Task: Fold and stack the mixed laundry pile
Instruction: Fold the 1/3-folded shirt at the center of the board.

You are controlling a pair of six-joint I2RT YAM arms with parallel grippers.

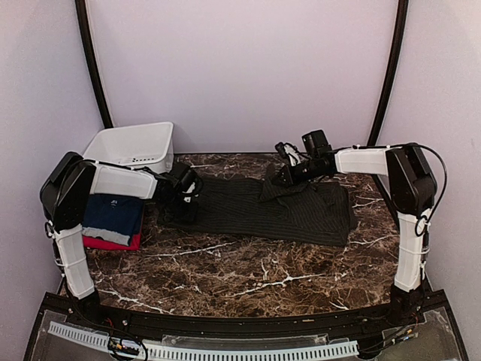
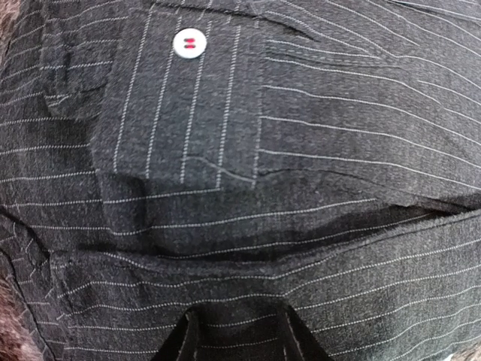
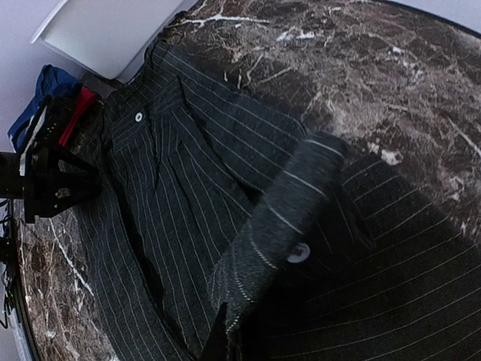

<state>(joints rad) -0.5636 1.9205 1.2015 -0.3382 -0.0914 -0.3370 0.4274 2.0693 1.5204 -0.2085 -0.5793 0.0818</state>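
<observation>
**Ana:** What is the cloth like?

**Ben:** The striped shirt point(image 1: 308, 214) is a dark charcoal weave, soft and matte, with thin white lines running along it. Its edges are rumpled. Up close, a stitched band carries a round white button point(image 2: 188, 43) sewn with red thread. Under it is a glossy brown marble table point(image 1: 248, 278) with white veins.

**Ana:** Where does it lie, and which way?

**Ben:** On the far half of the table, spread mostly flat, with its long axis running left to right. I cannot tell which end is the collar.

**Ana:** And the grippers?

**Ben:** The left gripper point(image 1: 187, 203) is down on the shirt's left end. Its black fingers point(image 2: 183, 340) stand partly apart, and the cloth lies flat between them rather than pinched. The right gripper point(image 1: 279, 179) is closed tight on a fold of the shirt at its far edge, right of the middle. That fold is lifted into a thick, doubled ridge above the flat part.

**Ana:** The other clothes?

**Ben:** At the table's left edge a blue T-shirt point(image 1: 113, 213) lies folded on a red T-shirt point(image 1: 113, 243), making a squarish stack. A grey strip and a red strip show at its near side. The stack sits just near of a white plastic bin point(image 1: 131, 147), a rectangular one with a row of small holes in its wall.
</observation>
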